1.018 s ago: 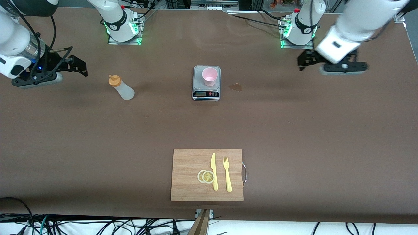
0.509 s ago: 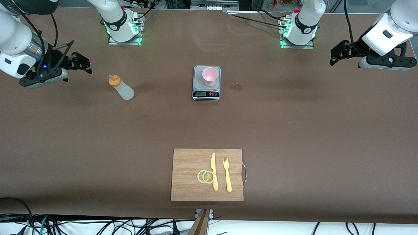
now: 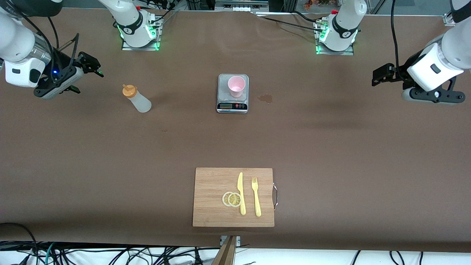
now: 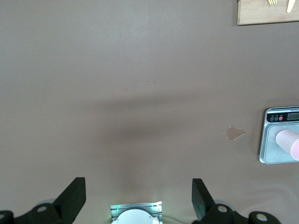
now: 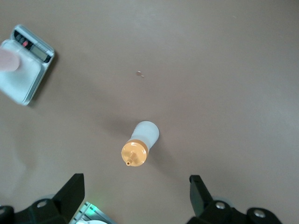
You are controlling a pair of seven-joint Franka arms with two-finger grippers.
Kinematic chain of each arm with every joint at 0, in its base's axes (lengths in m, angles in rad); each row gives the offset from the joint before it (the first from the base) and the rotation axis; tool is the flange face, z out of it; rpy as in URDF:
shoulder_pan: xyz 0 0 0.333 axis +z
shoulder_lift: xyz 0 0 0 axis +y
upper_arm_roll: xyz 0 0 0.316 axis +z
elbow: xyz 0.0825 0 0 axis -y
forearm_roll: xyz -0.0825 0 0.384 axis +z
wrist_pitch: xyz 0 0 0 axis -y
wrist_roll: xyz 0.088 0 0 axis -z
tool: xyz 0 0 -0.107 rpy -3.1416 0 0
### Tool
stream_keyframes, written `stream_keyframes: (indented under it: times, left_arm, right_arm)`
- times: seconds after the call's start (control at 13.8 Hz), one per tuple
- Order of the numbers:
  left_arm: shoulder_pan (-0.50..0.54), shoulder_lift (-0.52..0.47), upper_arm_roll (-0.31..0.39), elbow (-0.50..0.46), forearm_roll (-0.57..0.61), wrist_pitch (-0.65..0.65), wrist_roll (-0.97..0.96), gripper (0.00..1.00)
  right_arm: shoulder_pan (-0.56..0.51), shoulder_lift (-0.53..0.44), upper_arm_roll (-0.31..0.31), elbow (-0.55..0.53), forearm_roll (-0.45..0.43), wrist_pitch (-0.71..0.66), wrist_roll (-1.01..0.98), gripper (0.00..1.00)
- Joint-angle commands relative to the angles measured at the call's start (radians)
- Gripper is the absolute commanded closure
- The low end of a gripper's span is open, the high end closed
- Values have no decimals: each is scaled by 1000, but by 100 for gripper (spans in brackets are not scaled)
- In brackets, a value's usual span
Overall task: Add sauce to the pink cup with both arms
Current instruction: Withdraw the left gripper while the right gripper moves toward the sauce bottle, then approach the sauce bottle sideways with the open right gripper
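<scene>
I have the pink cup (image 3: 236, 85) standing upright on the platform of the steel scale (image 3: 232, 93), which sits mid-table; the scale's display strip faces the front camera. The squeeze bottle (image 3: 136, 98) with the orange cap stands on the brown table (image 3: 331, 147) well apart from the scale, toward the right arm's end, about level with it from the front camera. Nothing touches it. A small brownish stain (image 3: 265, 98) lies on the table just beside the scale, toward the left arm's end. The right gripper (image 3: 96, 68) hangs in the air over the table past the bottle from the scale, out toward the right arm's end; in my right wrist view its fingers (image 5: 70, 191) stand wide apart with nothing between them, and the bottle (image 5: 139, 144) shows on the table in the space ahead of them. The left gripper (image 3: 379, 75) hangs over bare table well away from the scale toward the left arm's end, fingers (image 4: 72, 198) also spread and empty. Much nearer the front camera than the scale lies a wooden cutting board (image 3: 209, 209) carrying two lemon slices (image 3: 232, 199), a yellow knife (image 3: 241, 193) and a yellow fork (image 3: 255, 196).
</scene>
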Motion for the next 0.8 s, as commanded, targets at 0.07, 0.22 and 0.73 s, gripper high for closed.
stream_keyframes:
  times: [0.07, 0.22, 0.73]
  left_arm:
    - [-1, -136, -14, -145, 23, 90, 9, 0]
    - [-1, -219, -14, -256, 23, 155, 11, 0]
    - [3, -124, -14, -130, 18, 71, 17, 0]
  right_arm:
    - [-77, -3, 1, -39, 81, -1, -274, 0]
    - [-115, 14, 1, -50, 109, -3, -417, 0]
    - [-249, 164, -13, -108, 284, -9, -1096, 0]
